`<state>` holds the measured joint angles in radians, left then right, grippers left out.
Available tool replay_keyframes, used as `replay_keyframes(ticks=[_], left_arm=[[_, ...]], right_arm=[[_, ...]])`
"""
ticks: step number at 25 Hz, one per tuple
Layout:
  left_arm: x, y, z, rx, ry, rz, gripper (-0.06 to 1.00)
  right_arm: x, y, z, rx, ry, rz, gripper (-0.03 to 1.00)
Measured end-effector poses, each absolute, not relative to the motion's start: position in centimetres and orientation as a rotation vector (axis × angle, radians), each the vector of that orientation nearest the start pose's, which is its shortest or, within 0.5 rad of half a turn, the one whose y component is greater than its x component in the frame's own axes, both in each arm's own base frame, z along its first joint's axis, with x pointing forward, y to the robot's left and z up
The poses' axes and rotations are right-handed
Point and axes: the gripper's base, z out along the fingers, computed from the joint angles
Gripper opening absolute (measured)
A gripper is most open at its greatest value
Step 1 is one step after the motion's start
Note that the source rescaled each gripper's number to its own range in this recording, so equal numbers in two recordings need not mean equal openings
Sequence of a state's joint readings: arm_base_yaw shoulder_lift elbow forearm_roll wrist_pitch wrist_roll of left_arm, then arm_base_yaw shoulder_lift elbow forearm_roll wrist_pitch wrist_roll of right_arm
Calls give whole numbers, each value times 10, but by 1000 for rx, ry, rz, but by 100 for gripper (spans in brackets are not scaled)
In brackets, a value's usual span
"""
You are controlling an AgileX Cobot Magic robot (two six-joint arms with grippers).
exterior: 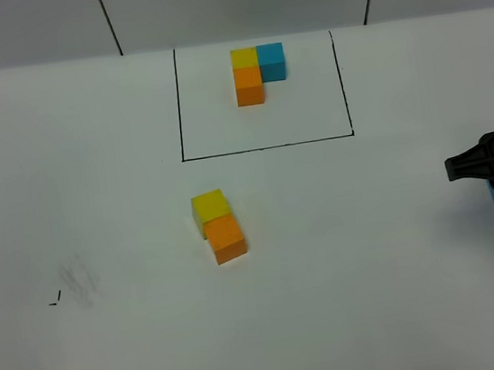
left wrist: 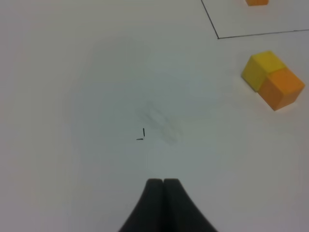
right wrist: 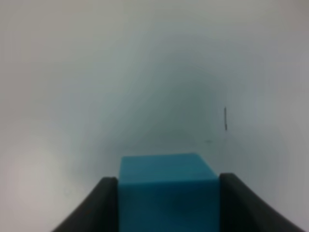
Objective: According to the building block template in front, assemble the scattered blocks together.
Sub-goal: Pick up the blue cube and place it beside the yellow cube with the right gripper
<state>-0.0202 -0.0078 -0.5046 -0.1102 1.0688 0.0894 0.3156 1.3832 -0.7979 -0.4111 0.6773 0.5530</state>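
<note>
Right wrist view shows the right hand (right wrist: 169,186) gripping the light blue cube (right wrist: 166,203) on the right side of the bench (exterior: 93,167), a block that likely needs setting flush beside the yellow cube (exterior: 209,205), matching the framed template (exterior: 256,72), while the left hand (left wrist: 163,183) sits closed and empty.

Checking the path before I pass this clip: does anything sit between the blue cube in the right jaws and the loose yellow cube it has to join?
Nothing visible does. The table is bare from the blue cube to the yellow cube; the orange cube touches its near side only.
</note>
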Motion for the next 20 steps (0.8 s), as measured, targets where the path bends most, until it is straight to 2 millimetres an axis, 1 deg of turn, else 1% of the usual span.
replay_keyframes(ticks=[4,9,12,14,20], left_arm=[[-7,-9,278,118,2033,-88,0],[-7,-9,278,118,2033,-88,0],[-7,-9,278,118,2033,-88,0],[-7,-9,278,118,2033,-88,0],[-7,-9,278,118,2033,-88,0]], right_arm=[[246,69,227,-275,2636,-159,52],[244,82,228,-522,2588,-151,52],[241,90,227,-750,2540,-181,52],[239,94,227,-943,2491,-221,52],[237,96,227,-1466,2267,-345,52]])
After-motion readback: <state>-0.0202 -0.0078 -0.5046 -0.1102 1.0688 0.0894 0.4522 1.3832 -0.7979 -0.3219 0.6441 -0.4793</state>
